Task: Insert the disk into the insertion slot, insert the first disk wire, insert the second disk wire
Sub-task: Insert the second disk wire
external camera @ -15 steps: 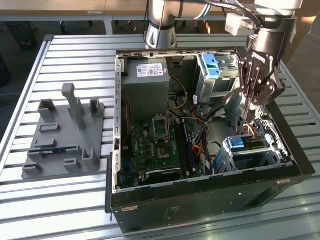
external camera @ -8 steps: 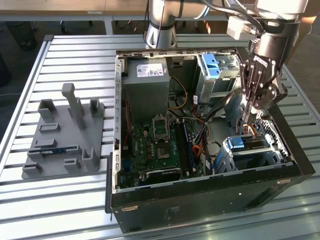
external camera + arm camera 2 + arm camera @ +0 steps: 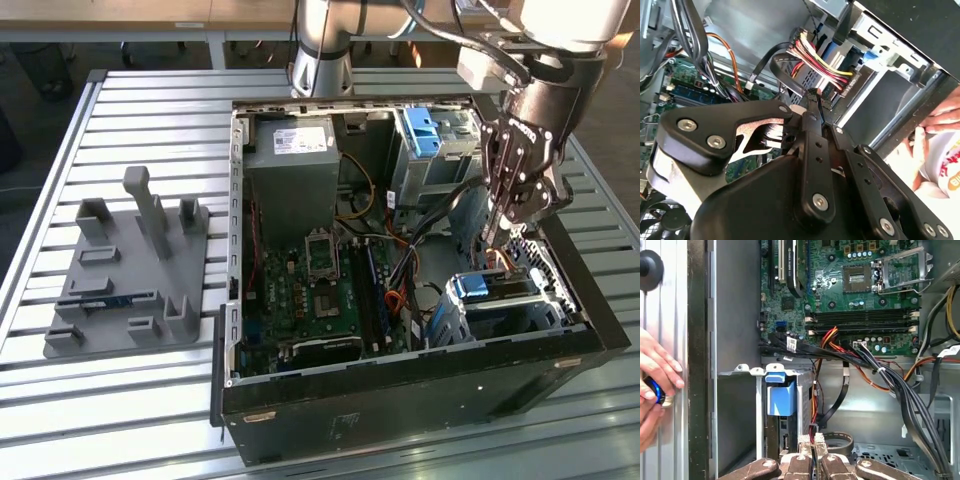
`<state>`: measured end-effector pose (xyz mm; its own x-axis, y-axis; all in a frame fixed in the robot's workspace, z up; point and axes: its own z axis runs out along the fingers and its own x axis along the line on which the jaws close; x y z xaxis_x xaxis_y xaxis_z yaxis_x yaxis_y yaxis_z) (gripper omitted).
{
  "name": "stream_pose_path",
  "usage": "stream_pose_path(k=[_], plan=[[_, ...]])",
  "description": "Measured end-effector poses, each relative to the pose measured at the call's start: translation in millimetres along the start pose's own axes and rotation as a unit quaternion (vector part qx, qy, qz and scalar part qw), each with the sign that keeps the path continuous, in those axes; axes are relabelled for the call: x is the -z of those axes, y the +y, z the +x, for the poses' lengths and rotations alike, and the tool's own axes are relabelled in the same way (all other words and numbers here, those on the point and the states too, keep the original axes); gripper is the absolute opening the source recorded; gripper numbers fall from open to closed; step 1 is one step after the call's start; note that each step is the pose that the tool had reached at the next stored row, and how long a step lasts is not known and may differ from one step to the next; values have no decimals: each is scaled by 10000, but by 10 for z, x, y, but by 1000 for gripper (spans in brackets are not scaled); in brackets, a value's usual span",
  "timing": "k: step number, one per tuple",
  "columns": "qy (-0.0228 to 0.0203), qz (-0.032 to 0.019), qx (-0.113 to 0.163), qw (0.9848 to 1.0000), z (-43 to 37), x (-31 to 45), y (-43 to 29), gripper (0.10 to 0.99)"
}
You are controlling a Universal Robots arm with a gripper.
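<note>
The disk (image 3: 497,291) sits inside the insertion slot (image 3: 545,312), a silver perforated bay at the case's corner on the exterior view's right. Its blue carrier tab (image 3: 780,398) faces up. My gripper (image 3: 493,238) hangs just above the bay's rear end. In both wrist views the fingers (image 3: 804,447) are pressed together around the end of a disk wire (image 3: 813,416), a flat black cable, with a red, yellow and black bundle beside them. That bundle ends in a black connector (image 3: 846,85) by the bay. The flat black cable (image 3: 842,392) loops close by.
The open computer case (image 3: 400,385) lies on a slatted metal table (image 3: 150,100). Thick black cable bundles (image 3: 900,390) cross the motherboard (image 3: 840,285). A grey fixture (image 3: 125,275) stands at the exterior view's left. A person's hands hold something beyond the case's outer edge.
</note>
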<state>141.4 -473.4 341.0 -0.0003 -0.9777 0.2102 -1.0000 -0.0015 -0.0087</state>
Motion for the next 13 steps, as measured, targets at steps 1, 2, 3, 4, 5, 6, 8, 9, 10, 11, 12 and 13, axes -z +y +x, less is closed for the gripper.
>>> stream_pose_path(k=[1,2,3,4,5,6,8,9,10,11,12,13], plan=[[-43,1,-1,10000,12,-2,0,149],[-90,2,-1,10000,23,-5,1,149],[-139,3,-2,9999,34,-7,1,149],[-198,4,-3,9998,43,-10,1,149],[-265,6,-4,9996,54,-12,1,149],[-327,7,-5,9995,65,-14,1,149],[-438,9,-6,9990,89,-19,2,149],[-487,9,-7,9988,101,-21,3,149],[-532,9,-7,9986,114,-24,4,149],[-574,9,-7,9984,127,-26,5,149],[-614,10,-8,9981,143,-30,6,149],[-641,9,-9,9979,159,-34,8,149]])
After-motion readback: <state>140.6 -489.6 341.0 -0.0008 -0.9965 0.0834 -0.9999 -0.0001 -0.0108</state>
